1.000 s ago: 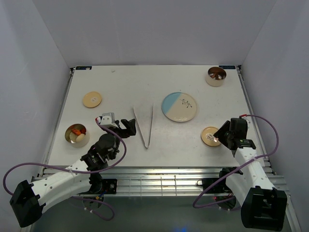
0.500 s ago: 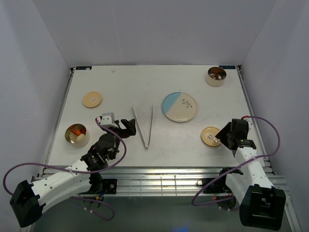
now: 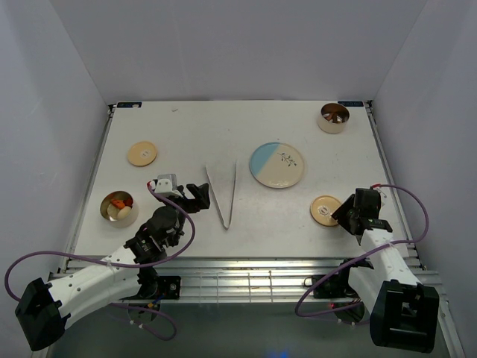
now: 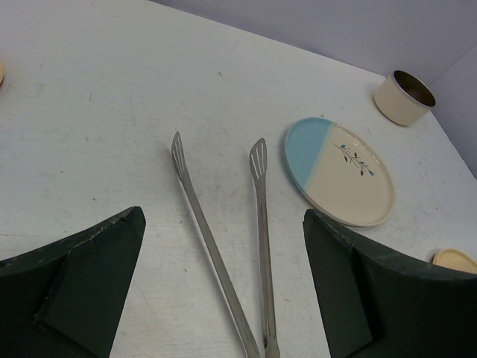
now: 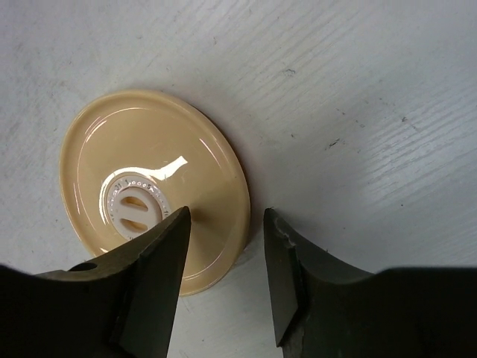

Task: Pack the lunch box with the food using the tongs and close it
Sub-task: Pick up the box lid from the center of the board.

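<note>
The silver tongs [image 3: 224,195] lie on the table in a V, joined end nearest me. My left gripper [image 3: 198,194] hovers just left of them, open; in the left wrist view the tongs [image 4: 259,224] lie between its wide-apart fingers [image 4: 89,261]. A cream round lunch box [image 3: 119,209] at the left holds food [image 3: 117,202], orange-red and pale pieces. A second cream container [image 3: 333,118] stands at the back right. My right gripper [image 5: 225,216] is open, low over the right rim of a tan lid [image 5: 149,160], one finger above the lid and one beside it.
A blue-and-cream plate [image 3: 276,165] with nothing on it sits right of the tongs. Another tan lid [image 3: 142,154] lies at the back left. The right-hand lid [image 3: 324,209] lies near the table's front right edge.
My right gripper has come down and slightly nearer, onto the lid's right rim, and its jaws have narrowed a little. The left arm and tongs have not moved.
</note>
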Robot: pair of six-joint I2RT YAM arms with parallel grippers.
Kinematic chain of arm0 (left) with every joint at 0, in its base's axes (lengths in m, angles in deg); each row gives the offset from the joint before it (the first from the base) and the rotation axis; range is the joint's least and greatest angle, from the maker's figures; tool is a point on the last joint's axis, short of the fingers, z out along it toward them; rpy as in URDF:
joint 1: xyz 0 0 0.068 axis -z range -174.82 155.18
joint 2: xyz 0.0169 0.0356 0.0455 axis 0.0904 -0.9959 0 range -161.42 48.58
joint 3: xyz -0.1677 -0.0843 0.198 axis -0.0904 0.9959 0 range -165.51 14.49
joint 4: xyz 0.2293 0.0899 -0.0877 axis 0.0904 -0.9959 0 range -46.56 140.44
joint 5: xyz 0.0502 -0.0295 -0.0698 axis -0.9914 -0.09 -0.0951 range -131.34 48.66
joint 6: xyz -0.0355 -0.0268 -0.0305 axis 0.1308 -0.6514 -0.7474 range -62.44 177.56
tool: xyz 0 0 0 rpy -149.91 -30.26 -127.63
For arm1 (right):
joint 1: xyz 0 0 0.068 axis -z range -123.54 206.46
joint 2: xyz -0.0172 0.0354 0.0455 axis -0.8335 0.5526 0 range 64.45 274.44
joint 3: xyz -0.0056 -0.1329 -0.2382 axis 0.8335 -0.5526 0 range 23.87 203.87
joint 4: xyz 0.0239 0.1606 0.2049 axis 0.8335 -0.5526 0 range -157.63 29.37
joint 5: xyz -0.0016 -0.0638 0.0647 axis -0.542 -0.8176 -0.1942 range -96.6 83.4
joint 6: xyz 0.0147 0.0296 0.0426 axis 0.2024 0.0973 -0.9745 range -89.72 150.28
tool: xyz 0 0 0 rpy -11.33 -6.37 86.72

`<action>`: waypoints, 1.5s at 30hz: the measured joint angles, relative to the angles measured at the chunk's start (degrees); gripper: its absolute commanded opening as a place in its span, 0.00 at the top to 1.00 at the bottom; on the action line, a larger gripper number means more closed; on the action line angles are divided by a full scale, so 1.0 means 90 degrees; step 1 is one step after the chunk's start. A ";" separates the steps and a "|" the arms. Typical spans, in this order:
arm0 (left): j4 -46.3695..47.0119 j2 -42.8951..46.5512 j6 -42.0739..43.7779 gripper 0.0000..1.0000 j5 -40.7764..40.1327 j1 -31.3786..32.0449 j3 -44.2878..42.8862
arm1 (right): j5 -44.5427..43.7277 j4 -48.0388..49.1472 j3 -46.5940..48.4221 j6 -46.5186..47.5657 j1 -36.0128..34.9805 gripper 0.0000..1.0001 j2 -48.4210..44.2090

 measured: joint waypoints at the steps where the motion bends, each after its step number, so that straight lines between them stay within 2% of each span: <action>1: 0.0000 0.0000 0.0000 0.02 0.0000 0.0000 0.0000 | 0.0002 0.0061 -0.0036 -0.0017 0.0007 0.51 0.0000; 5: 0.0000 0.0000 0.0002 0.02 0.0000 0.0002 0.0000 | 0.0010 0.0221 -0.0100 -0.0075 0.0012 0.56 0.0012; 11: 0.0000 0.0002 0.0002 0.02 -0.0002 0.0000 0.0000 | 0.0068 0.0644 -0.0274 -0.0199 0.0012 0.71 0.0010; 15: 0.0000 0.0005 0.0002 0.02 -0.0002 0.0000 0.0000 | 0.0114 0.0901 -0.0328 -0.0284 0.0019 0.92 0.0007; 30: 0.0010 0.0231 0.0000 0.02 0.0010 0.0000 0.0005 | 0.0121 0.0896 -0.0029 -0.0012 0.0019 0.92 0.0177; 36: 0.0053 0.0126 0.0000 0.02 0.0039 0.0000 0.0005 | 0.0359 0.1209 0.0590 0.0381 0.0228 0.92 0.0971; 45: 0.0051 0.0039 0.0000 0.02 0.0386 0.0000 0.0005 | 0.1467 0.2008 0.1263 0.0750 0.1071 0.92 0.2295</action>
